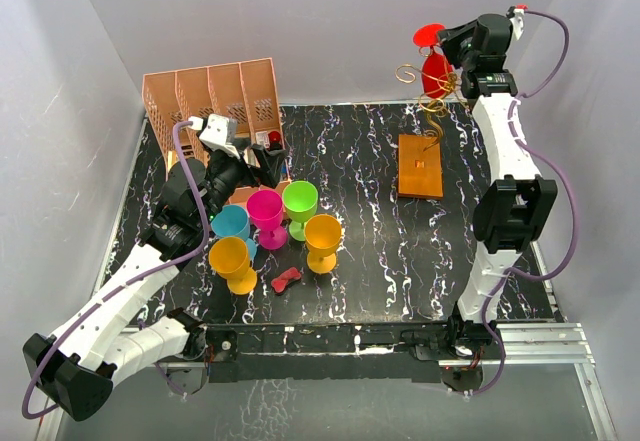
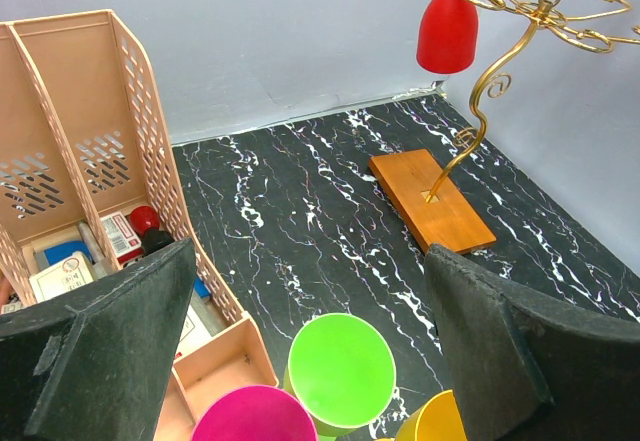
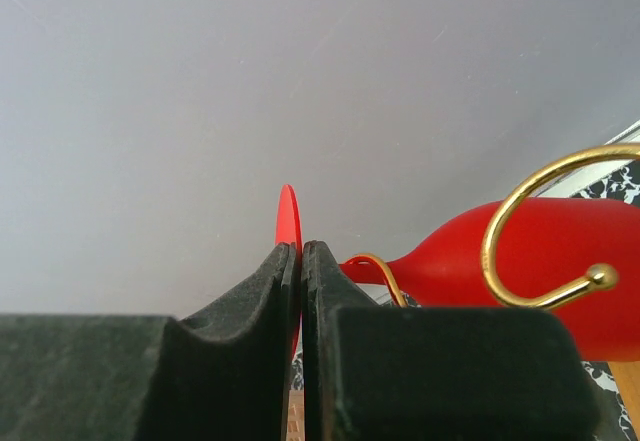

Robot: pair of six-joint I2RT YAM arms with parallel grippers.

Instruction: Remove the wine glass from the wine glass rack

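Black marbled desk (image 1: 380, 261) is lying between plain grey walls. The wine glass rack (image 1: 420, 166) is standing toward the far right on its orange-brown wooden base, its gold wire stem rising to curled arms. The red wine glass (image 1: 436, 73) is hanging bowl-down up among those arms, high above the desk, with its flat round foot uppermost. One gold curl is crossing in front of the bowl in the right wrist view.

The right tool (image 3: 300, 251) is reaching in at the rack's top and pinching the thin edge of the glass's foot between its closed pads. The left tool (image 2: 310, 256) is hovering with its fingers spread wide apart, holding nothing, above a cluster of coloured cups: magenta (image 1: 266, 206), green (image 1: 299, 199), orange (image 1: 322, 233), teal (image 1: 231, 223) and yellow (image 1: 230, 258). A pink slotted organiser (image 1: 210, 96) is sitting at the far left, just beside the left tool. A small red object (image 1: 286, 280) is lying near the cups.
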